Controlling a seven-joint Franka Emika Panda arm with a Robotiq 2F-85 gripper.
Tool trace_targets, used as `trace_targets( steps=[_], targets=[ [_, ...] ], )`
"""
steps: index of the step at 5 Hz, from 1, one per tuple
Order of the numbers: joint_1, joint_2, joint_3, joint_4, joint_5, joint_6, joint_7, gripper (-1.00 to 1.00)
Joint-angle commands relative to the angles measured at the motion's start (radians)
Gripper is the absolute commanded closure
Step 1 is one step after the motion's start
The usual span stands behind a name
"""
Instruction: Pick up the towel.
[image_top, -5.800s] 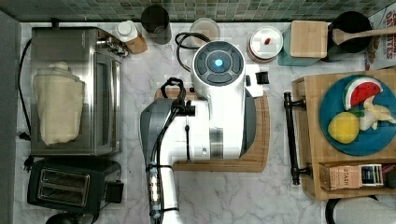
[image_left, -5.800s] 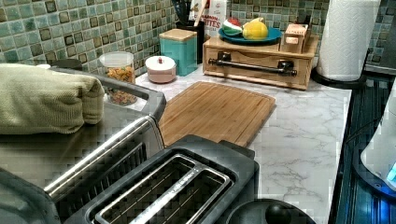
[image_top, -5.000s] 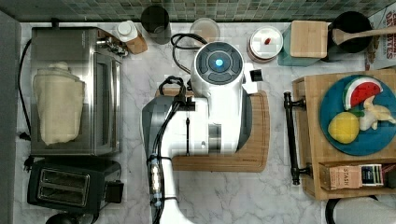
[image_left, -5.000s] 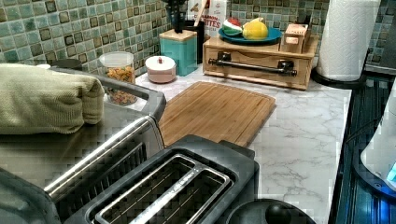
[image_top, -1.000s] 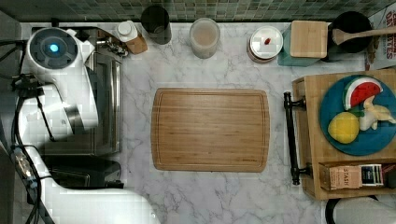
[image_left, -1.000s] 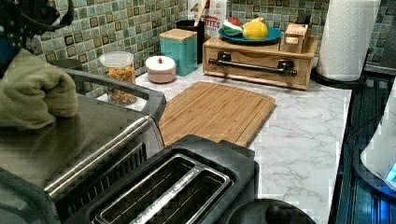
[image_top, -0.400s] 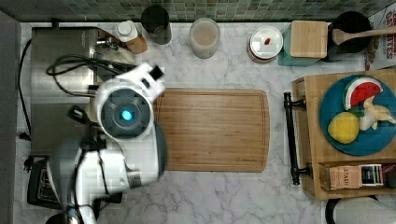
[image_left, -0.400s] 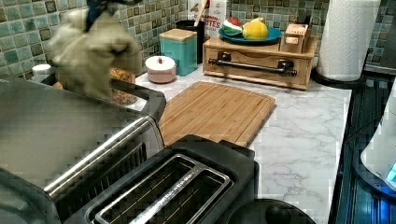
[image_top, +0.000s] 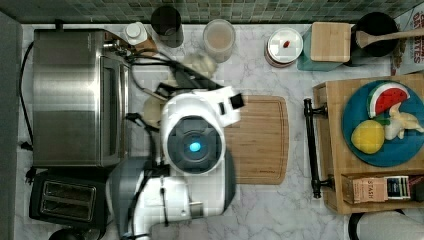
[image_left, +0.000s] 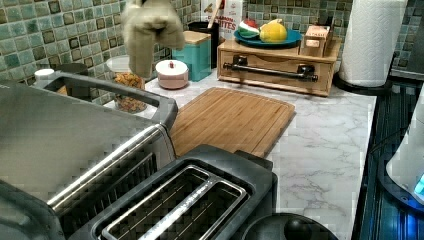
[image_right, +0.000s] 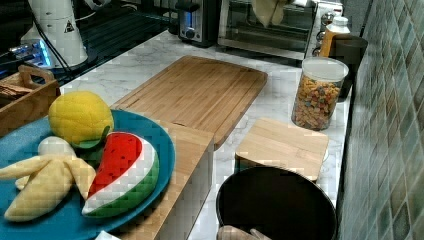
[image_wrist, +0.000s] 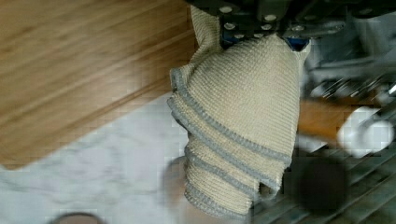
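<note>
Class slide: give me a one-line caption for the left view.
Towel hanging in mid-air above the counter, beyond the toaster.

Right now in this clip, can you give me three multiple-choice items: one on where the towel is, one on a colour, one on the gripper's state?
1. Where is the towel?
A. Flat on the oven
B. Hanging in the air
C. In the toaster

2. What colour is the plate?
A. Blue
B. Red
C. White

3. The gripper is:
A. Open
B. Shut on nothing
C. Shut on the towel

Answers: 1 B, it dangles clear of the oven in the left view. 2 A, blue rim under the fruit. 3 C, the wrist view shows cloth hanging from it.
</note>
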Motion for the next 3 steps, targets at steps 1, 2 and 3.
trace_targets(
  steps=[1,2,3],
  targets=[
    [-0.116,0.007,-0.034,0.117,-0.096,-0.155,0.214,1.00],
    [-0.137,-0.039,-0.009,0.065,-0.172,-0.087,0.306,1.00],
    [-0.126,-0.039,-0.019,0.065,-0.174,-0.088,0.308,1.00]
  ],
)
